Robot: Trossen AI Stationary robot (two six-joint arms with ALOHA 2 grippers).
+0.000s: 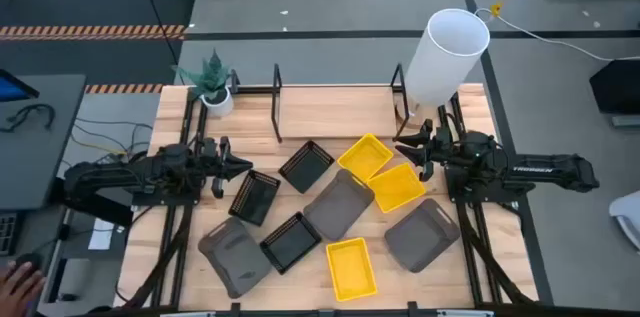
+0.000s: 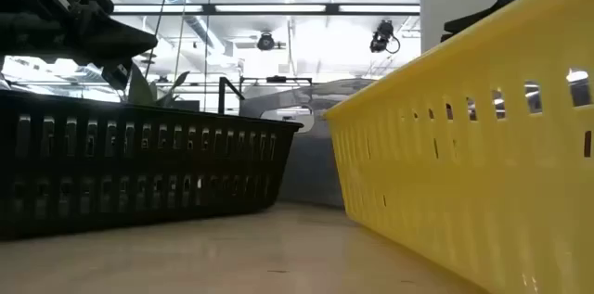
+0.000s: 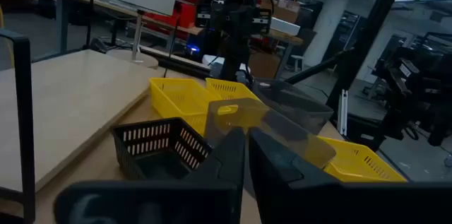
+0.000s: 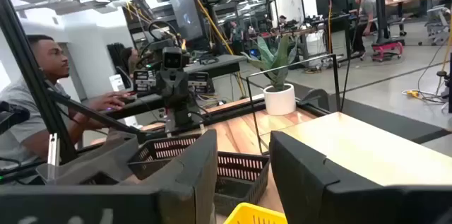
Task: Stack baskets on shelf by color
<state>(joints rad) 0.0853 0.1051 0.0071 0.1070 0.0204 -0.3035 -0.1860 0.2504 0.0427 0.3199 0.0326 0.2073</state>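
Shelf (image 1: 340,107) lengthwise along table's far edge

"TROSSEN" lettering, white, on right arm (image 1: 535,169); no other legible text.

Pale wooden table (image 1: 150,247) with visible grain, yellow baskets (image 1: 351,268) of slotted plastic, smooth grey baskets (image 1: 421,236), thin black metal shelf uprights (image 1: 277,105)

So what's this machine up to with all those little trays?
Two robot arms are about to sort nine baskets onto the shelf by color. Nothing is stacked yet: the yellow, black and grey baskets all lie scattered on the table, and the shelf is bare. The left gripper hovers shut above a black basket; the right gripper, open, hovers beside a yellow one. Neither holds anything.
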